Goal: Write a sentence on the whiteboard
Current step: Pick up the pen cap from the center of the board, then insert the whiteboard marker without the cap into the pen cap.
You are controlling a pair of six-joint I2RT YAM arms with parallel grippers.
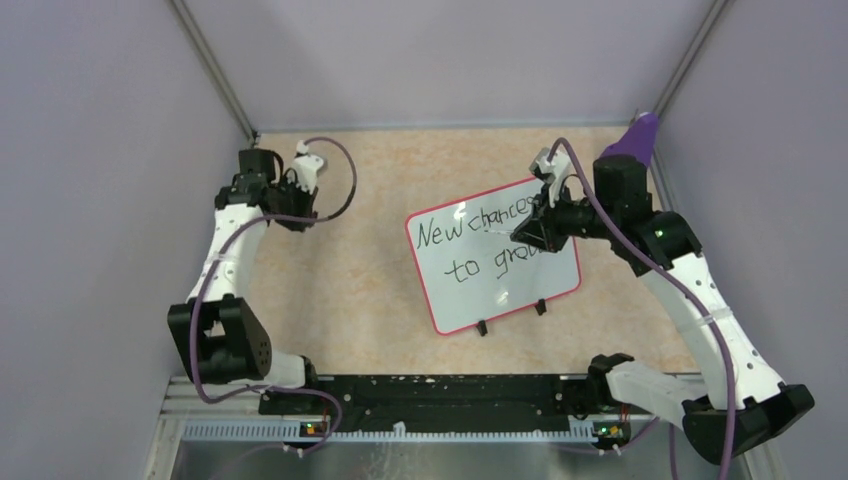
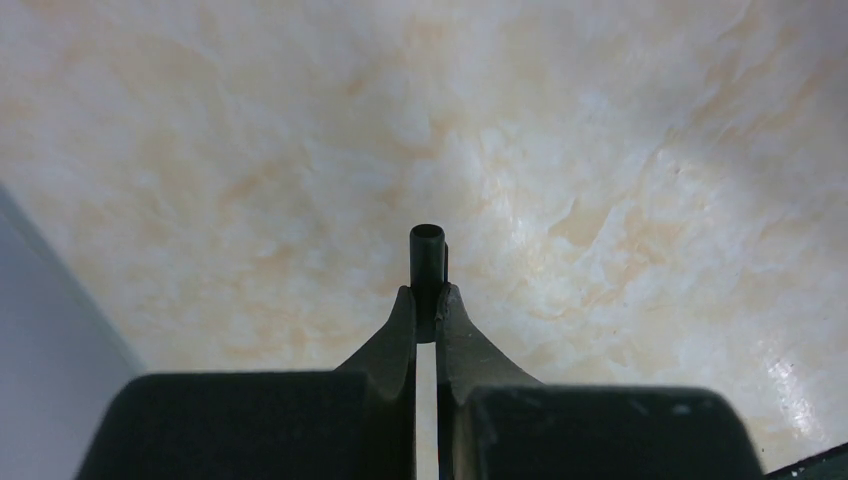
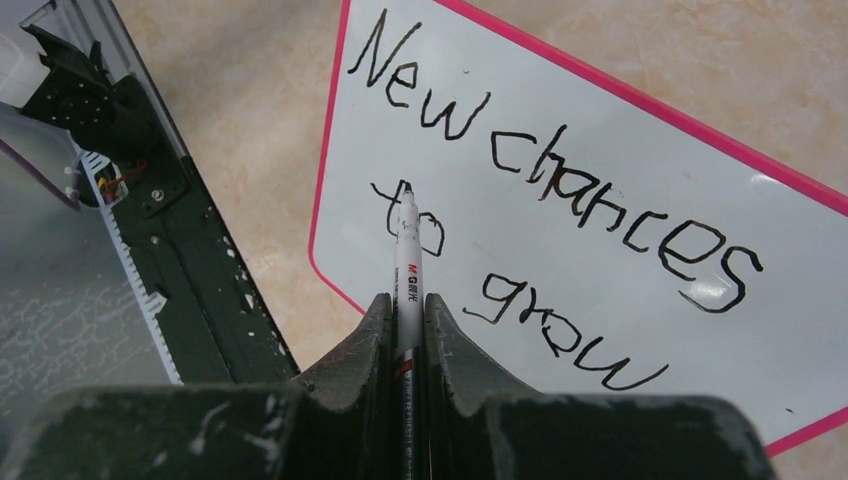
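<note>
The whiteboard (image 1: 500, 290) lies tilted at the table's middle right, with its pink rim and two black clip feet on the near edge. The sentence (image 1: 470, 225) reads "New chances to grow" in two dark lines; it also shows in the right wrist view (image 3: 560, 190) on the whiteboard (image 3: 780, 340). My right gripper (image 1: 525, 232) (image 3: 407, 300) hangs over the board's right end, shut on a white marker (image 3: 408, 250) with its tip bare. I cannot tell whether the tip touches the board. My left gripper (image 1: 297, 212) (image 2: 427, 295), at the back left over bare table, is shut on a small black cap (image 2: 428, 250).
A purple object (image 1: 640, 135) stands at the back right corner. Grey walls close in the table on three sides. A black mounting rail (image 1: 430, 395) runs along the near edge, also showing in the right wrist view (image 3: 170, 250).
</note>
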